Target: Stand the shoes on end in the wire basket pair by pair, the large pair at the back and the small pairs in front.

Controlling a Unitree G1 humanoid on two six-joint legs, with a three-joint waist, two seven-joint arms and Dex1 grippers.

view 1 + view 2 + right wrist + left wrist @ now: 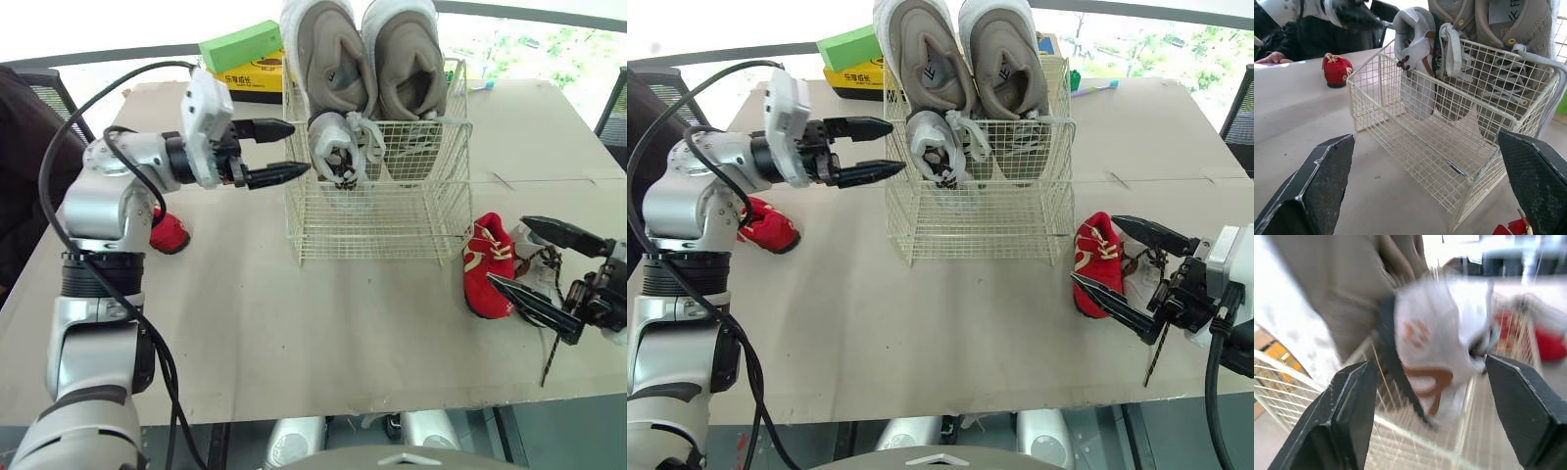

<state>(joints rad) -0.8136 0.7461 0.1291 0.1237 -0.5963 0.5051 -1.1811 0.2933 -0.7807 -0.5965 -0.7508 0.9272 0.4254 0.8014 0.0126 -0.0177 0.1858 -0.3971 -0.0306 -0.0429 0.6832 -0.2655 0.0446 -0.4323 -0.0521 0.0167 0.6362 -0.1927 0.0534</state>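
A cream wire basket (377,211) stands mid-table. Two large grey-beige shoes (377,59) stand on end at its back. One small white shoe (336,157) stands in front of them at the basket's left. My left gripper (284,152) is open just left of the basket, level with the white shoe, holding nothing. A small red shoe (487,264) lies right of the basket beside a white shoe (537,264) with dark laces. My right gripper (529,259) is open around that spot, holding nothing. Another red shoe (168,233) lies at the table's left.
A green box (240,46) on a yellow box (253,76) sits behind the basket's left. A person's arm in a dark sleeve (1298,41) rests at the table's left side. The table's front edge (323,406) runs nearer me than my right gripper.
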